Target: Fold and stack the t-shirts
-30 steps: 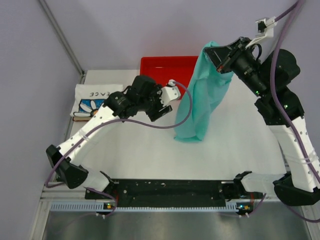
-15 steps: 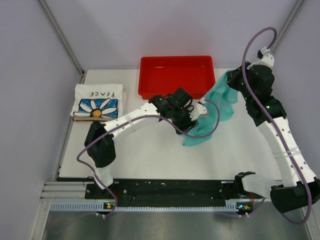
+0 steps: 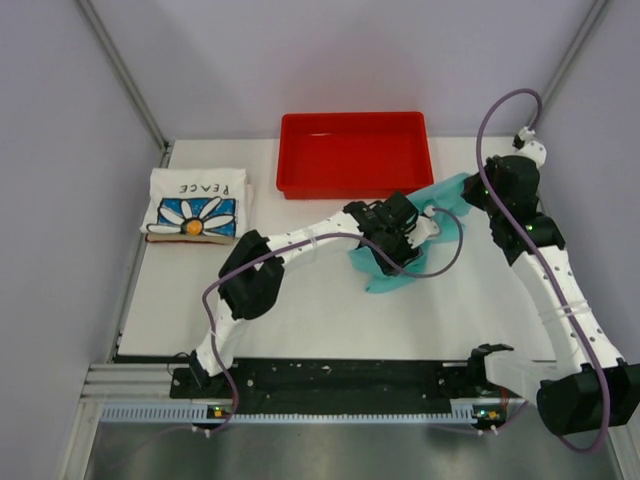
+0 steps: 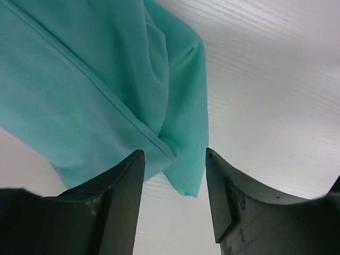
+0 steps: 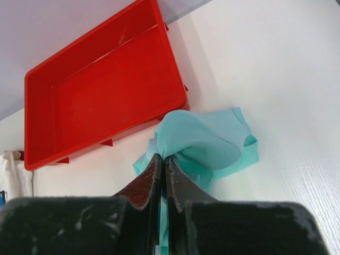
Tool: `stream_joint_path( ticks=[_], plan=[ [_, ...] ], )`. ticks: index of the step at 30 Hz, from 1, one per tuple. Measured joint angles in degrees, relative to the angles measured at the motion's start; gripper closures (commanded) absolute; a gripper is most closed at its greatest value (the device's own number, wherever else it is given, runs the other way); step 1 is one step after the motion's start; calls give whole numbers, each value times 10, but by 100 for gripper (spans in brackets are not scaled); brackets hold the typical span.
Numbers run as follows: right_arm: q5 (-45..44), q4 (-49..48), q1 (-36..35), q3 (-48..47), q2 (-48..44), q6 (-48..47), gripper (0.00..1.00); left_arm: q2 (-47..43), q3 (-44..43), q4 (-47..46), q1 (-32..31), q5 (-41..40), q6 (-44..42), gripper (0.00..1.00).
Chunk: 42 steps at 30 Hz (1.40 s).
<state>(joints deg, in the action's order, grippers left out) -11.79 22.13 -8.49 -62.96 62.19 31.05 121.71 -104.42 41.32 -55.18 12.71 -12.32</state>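
Teal t-shirt crumpled on worktop, left end effector over it, right end effector at its far-right corner; daisy t-shirt folded far left.

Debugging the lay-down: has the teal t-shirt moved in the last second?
Yes. The teal t-shirt dropped from hanging across the red tray's right end to lying bunched on the table by its right front corner.

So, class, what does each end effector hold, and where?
The right end effector pinches the plain teal-green cloth t-shirt by a bunched-up fold; the left end effector is open, holding nothing.
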Motion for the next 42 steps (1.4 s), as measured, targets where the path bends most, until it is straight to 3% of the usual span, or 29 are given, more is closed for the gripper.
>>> stream_joint_path(
  ticks=[6,11,14,18,23,26,29,37,42],
  plan=[
    [0,-2,10,3,-5,-6,100,29,-8,-5,-2,-23,17,51],
    [3,-3,19,4,-5,-6,100,32,-8,-2,-2,-54,16,72],
    [6,-3,20,5,-5,-6,100,33,-8,-2,-2,-70,12,72],
    [11,-6,24,7,-6,-6,100,35,-8,-2,-2,-92,8,63],
    [13,-7,28,7,-10,-10,100,37,-8,-2,-2,-103,3,64],
    [14,-7,28,7,-13,-13,100,42,-8,-2,-2,-118,1,74],
    [16,-8,32,7,-17,-15,100,47,-8,3,-2,-132,-5,100],
    [18,-11,45,15,-40,-29,100,36,6,36,3,-141,-18,100],
    [51,-2,45,2,-54,-61,100,-29,15,75,23,-154,-44,100]
  ],
)
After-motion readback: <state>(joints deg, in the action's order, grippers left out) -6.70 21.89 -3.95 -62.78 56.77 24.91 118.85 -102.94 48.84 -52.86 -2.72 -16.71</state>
